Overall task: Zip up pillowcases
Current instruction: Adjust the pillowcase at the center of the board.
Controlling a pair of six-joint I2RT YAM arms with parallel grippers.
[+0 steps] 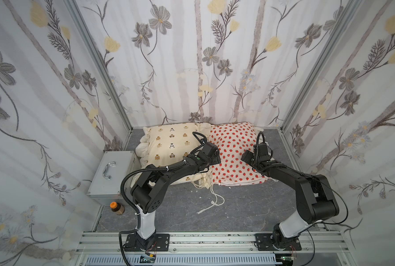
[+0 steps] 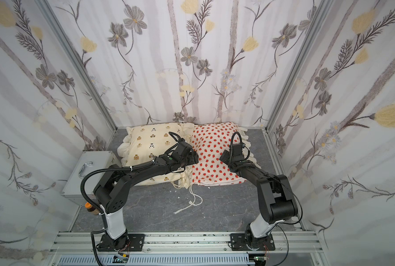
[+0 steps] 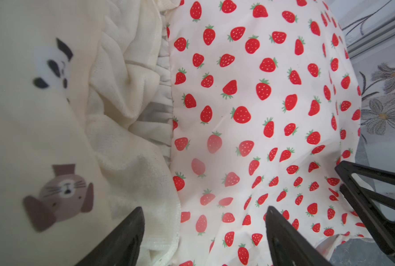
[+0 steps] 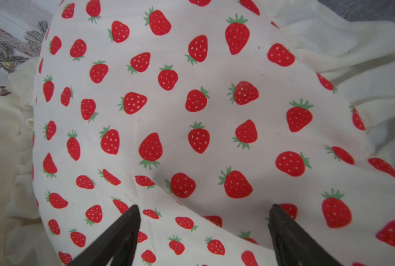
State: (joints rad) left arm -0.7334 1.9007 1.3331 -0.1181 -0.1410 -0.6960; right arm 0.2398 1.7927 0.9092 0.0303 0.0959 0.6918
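Side by side at the back wall [image 1: 191, 69] lie the bear pillowcase [image 1: 168, 142] and the strawberry pillowcase [image 1: 233, 142]. The left arm [image 1: 168, 170] bends across the bears to where the two meet; the right arm [image 1: 291, 175] crooks over the strawberries. The left gripper [image 3: 203, 208] and right gripper [image 4: 205, 205] hang spread wide, empty. A cord [image 1: 215, 198] trails in front.

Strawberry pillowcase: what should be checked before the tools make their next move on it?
1. Left tool open, holding nothing: ok.
2. Right tool open, empty, above the strawberry pillowcase: ok.
3. Zipper pull in sight: cannot tell; no view shows one clearly.
4. Bear pillowcase clear of it: not ok; their edges touch.
5. Loose cords away from both tools: ok.
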